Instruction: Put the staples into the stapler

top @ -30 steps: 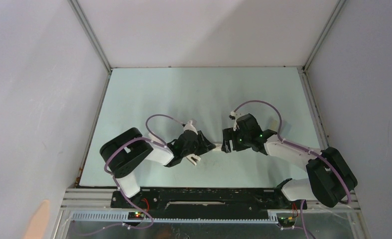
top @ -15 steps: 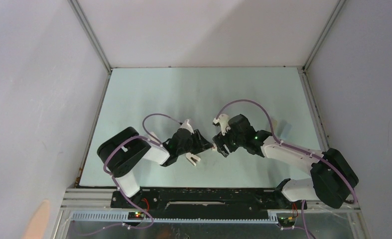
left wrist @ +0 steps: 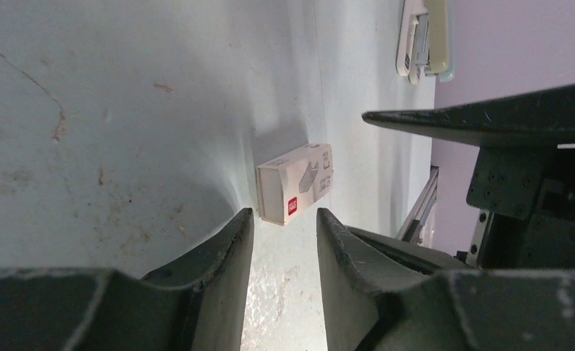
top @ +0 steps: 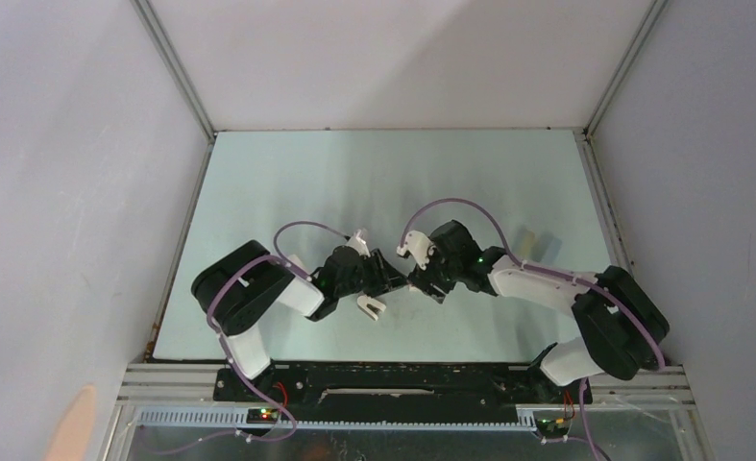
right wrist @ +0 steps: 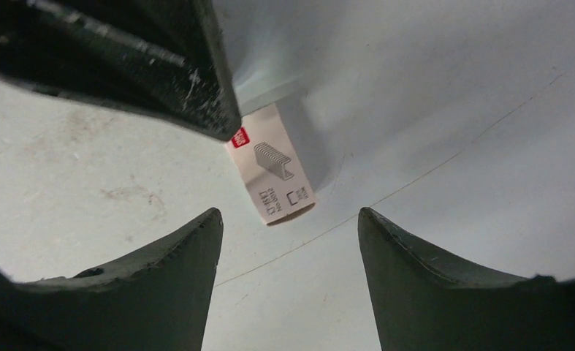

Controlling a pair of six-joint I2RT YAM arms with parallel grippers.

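Note:
The staples box (left wrist: 296,183), small and white with a red mark, lies flat on the table just beyond my left gripper (left wrist: 284,218). That gripper is open, with only bare table between its fingers. In the right wrist view the same box (right wrist: 271,164) lies ahead of my open right gripper (right wrist: 289,216), apart from both fingers. One left finger (right wrist: 131,66) reaches over the box's far end. The pale stapler (left wrist: 423,33) lies far off by the wall, and shows faintly in the top view (top: 529,240). From above, both grippers (top: 393,279) (top: 422,280) meet nose to nose at mid-table.
The pale green table (top: 374,182) is walled on three sides. The right arm's black body (left wrist: 532,175) fills the right of the left wrist view. Purple cables loop over both wrists.
The right arm has swung left until its gripper faces the left one. The left gripper has drawn back slightly and its jaws have widened.

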